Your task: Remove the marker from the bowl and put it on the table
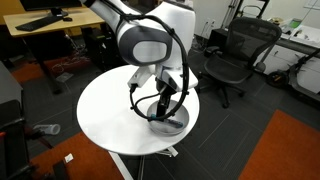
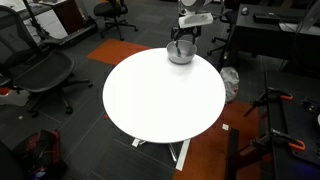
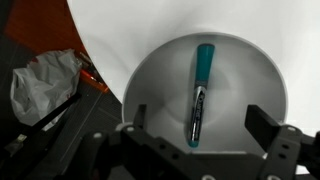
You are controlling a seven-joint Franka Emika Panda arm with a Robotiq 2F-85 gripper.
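The table (image 2: 160, 100) is carrying the bowl (image 3: 256, 70) near its edge. The gripper (image 3: 197, 128) is hovering directly above the bowl, jaws spread wide and holding nothing. The marker (image 3: 200, 80) is lying in the bowl between the jaws, its length running square to their closing line.

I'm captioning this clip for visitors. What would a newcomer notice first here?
A slim teal-blue marker lies in the shallow grey metallic bowl, centre of the wrist view, with the open gripper poised over it. In an exterior view, the bowl sits near the far edge of the large round white table.
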